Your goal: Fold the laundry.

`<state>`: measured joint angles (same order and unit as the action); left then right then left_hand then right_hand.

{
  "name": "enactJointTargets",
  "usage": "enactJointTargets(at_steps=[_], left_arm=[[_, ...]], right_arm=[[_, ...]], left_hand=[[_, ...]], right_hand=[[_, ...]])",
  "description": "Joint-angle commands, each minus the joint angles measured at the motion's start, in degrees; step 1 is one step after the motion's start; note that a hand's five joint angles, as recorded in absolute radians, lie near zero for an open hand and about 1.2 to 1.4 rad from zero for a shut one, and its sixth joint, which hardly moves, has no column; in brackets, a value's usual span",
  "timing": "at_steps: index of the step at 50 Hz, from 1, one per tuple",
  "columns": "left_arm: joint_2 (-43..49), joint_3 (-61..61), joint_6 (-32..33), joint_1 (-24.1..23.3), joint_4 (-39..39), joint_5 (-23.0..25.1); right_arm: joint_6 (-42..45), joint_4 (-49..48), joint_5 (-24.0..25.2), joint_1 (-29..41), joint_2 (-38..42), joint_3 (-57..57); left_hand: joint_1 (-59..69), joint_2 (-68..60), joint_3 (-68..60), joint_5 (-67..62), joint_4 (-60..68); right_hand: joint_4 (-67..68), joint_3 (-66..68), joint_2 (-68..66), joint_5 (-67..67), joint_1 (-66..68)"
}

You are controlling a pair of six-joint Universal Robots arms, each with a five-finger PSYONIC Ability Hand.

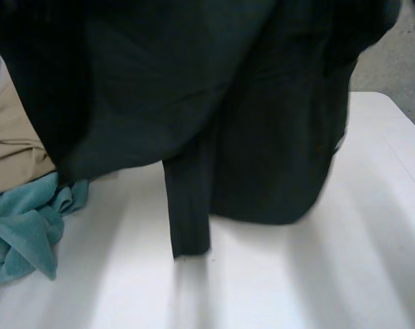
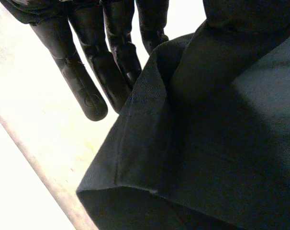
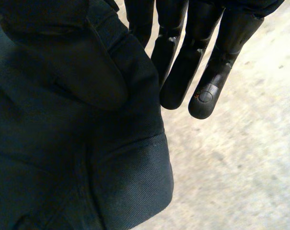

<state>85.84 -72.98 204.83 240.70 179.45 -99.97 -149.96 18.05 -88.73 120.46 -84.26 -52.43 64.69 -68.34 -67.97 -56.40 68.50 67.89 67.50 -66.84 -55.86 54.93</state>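
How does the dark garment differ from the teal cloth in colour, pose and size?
The dark garment is near black; the teal cloth is blue-green. The garment hangs lifted, one narrow strip reaching down toward the table; the cloth lies crumpled on the table. The garment looks much bigger. Both are soft laundry.

The left hand [image 2: 87,62] is matt black all over. Its fingers are thick, segmented tubes that end in rounded tips, and a faint ring is pressed into the pad of one fingertip. The right hand [image 3: 217,57] is of the same black make, with a slight sheen along its fingers. One blunt fingertip bears a flat, greyish round disc with a tiny orange speck at its rim.
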Motion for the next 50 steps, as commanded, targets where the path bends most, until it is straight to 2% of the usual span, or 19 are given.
enactJointTargets(at_steps=[1, 4, 12, 15, 20, 24, 28, 30, 31, 33, 34, 35, 41, 44, 46, 50], left_arm=[[1.3, 3.5, -0.5, -0.2, -1.1, 0.2], [4.6, 3.3, -0.8, -0.1, -1.1, 0.3], [23.3, 5.6, -1.3, 0.6, -0.7, 0.6], [32.6, 11.2, -1.0, 0.8, -0.7, 0.2], [47.4, 27.0, -0.1, 3.9, -0.8, -0.4], [54.7, 39.8, 2.5, 6.9, -0.7, -3.7], [61.4, 52.9, 5.0, 7.5, -0.7, -7.2], [63.8, 57.3, 5.8, 7.6, -0.7, -7.3], [65.9, 60.6, 6.7, 7.7, -0.6, -7.3], [67.5, 63.0, 7.6, 7.8, -0.6, -7.3], [68.1, 63.5, 8.2, 7.7, -0.6, -7.2], [68.8, 63.4, 9.4, 7.6, -0.6, -6.9], [69.3, 61.6, 11.0, 6.4, -1.8, -7.5], [68.2, 57.0, 10.1, 5.0, -5.6, -7.8], [66.6, 54.2, 8.4, 4.5, -8.6, -8.1], [59.8, 44.6, 1.0, 3.7, -15.5, -7.6]], right_arm=[[2.0, 6.1, -0.2, -2.0, 1.3, 4.6], [3.4, 7.3, -0.2, -1.9, 4.4, 4.8], [4.2, 5.9, -0.1, -0.7, 19.1, 5.8], [4.1, 3.8, -0.7, -0.6, 24.1, 8.0], [3.0, -2.3, -5.9, 0.2, 32.8, 12.3], [-1.5, -9.9, -9.2, 2.7, 35.8, 13.0], [-2.7, -17.3, -10.3, 4.0, 37.8, 12.5], [-1.8, -18.9, -10.0, 4.0, 38.8, 12.9], [-0.3, -19.2, -9.7, 4.1, 40.5, 13.7], [1.8, -19.3, -9.5, 4.4, 41.9, 14.5], [2.9, -19.2, -9.4, 4.6, 42.6, 15.0], [5.1, -18.9, -9.6, 5.0, 43.4, 15.9], [8.5, -17.2, -9.9, 5.8, 41.4, 14.9], [8.4, -13.8, -9.7, 5.3, 38.3, 12.6], [8.5, -11.1, -9.4, 5.0, 37.2, 11.3], [8.3, -3.4, -5.8, 2.1, 35.0, 5.7]], left_hand=[[15.3, -11.7, -12.0, -13.6, 11.5], [15.3, -11.7, -12.0, -13.6, 11.5], [15.3, -11.7, -12.0, -13.6, 11.5], [15.3, -11.7, -12.0, -13.6, 11.5], [15.3, -11.7, -12.0, -13.6, 11.5], [15.3, -11.7, -12.0, -13.6, 11.5], [15.3, -11.7, -12.0, -13.6, 11.5], [15.3, -11.7, -12.0, -13.6, 11.5], [1.8, 1.8, 1.4, -0.1, -2.0], [-29.4, 33.1, 32.7, 31.1, -33.2], [-44.7, 48.4, 48.0, 46.4, -48.5], [-54.7, 58.3, 58.0, 56.4, -58.5], [-54.7, 58.3, 58.0, 56.4, -58.5], [-54.7, 58.3, 57.9, 56.4, -58.5], [-54.1, 57.8, 57.4, 55.9, -57.9], [-52.6, 56.3, 55.9, 54.3, -56.4]], right_hand=[[12.1, 12.5, -13.2, -14.1, 25.1], [12.1, 12.5, -13.2, -14.1, 25.1], [12.1, 12.5, -13.2, -14.1, 25.1], [12.1, 12.5, -13.2, -14.1, 25.1], [12.1, 12.5, -13.2, -14.1, 25.1], [12.1, 12.5, -13.2, -14.1, 25.1], [12.1, 12.5, -13.2, -14.1, 25.1], [9.8, 10.2, -10.9, -11.9, 22.8], [-27.2, -26.8, 26.1, 25.1, -14.2], [-57.9, -57.5, 56.8, 55.9, -44.9], [-57.9, -57.5, 56.8, 55.9, -44.9], [-57.9, -57.5, 56.8, 55.9, -44.9], [-57.9, -57.5, 56.8, 55.9, -44.9], [-57.9, -57.5, 56.8, 55.9, -44.9], [-57.9, -57.5, 56.8, 55.9, -44.9], [-57.9, -57.5, 56.8, 55.9, -44.9]])
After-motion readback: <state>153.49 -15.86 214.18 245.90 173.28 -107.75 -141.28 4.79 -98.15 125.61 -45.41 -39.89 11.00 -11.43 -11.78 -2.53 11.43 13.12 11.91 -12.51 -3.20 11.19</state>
